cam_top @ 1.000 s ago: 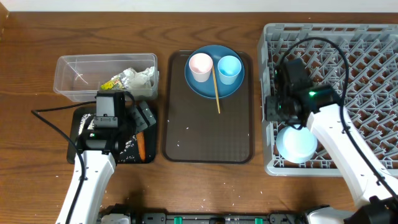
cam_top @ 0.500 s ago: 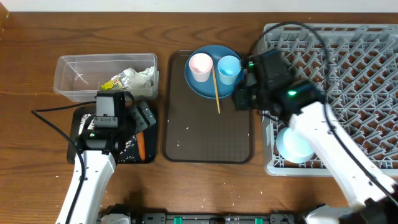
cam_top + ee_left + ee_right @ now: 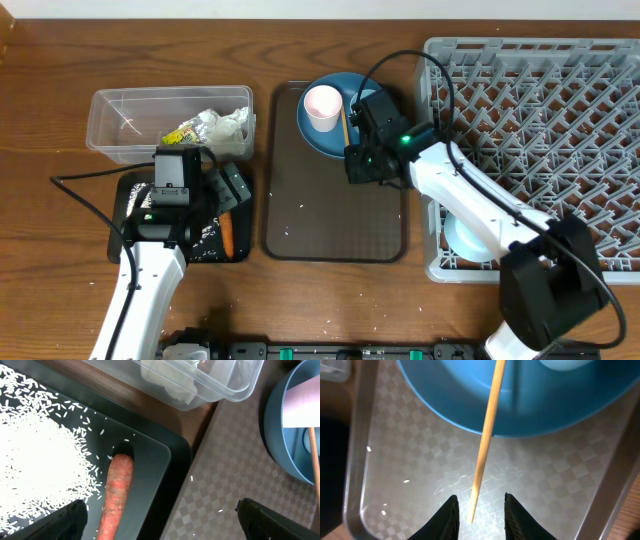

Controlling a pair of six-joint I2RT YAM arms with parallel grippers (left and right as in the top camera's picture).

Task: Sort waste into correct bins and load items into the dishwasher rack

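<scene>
The right pincer (image 3: 479,519) hovers with fingers apart on either side of the lower tip of a wooden chopstick (image 3: 487,425). The chopstick slants off the dark-blue plate (image 3: 530,410) over the brown serving tray (image 3: 420,460). The left pincer (image 3: 160,527), also spread wide, hangs above the black tray (image 3: 155,460) holding the carrot piece (image 3: 116,492) and rice (image 3: 35,460); the wrapper (image 3: 215,125) lies in the clear tub (image 3: 120,110)

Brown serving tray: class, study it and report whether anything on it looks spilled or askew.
Yes. A few loose white rice grains lie scattered on the brown tray. A wooden chopstick also lies slanted off the blue plate, over its rim, with its tip sticking out above the tray.
</scene>
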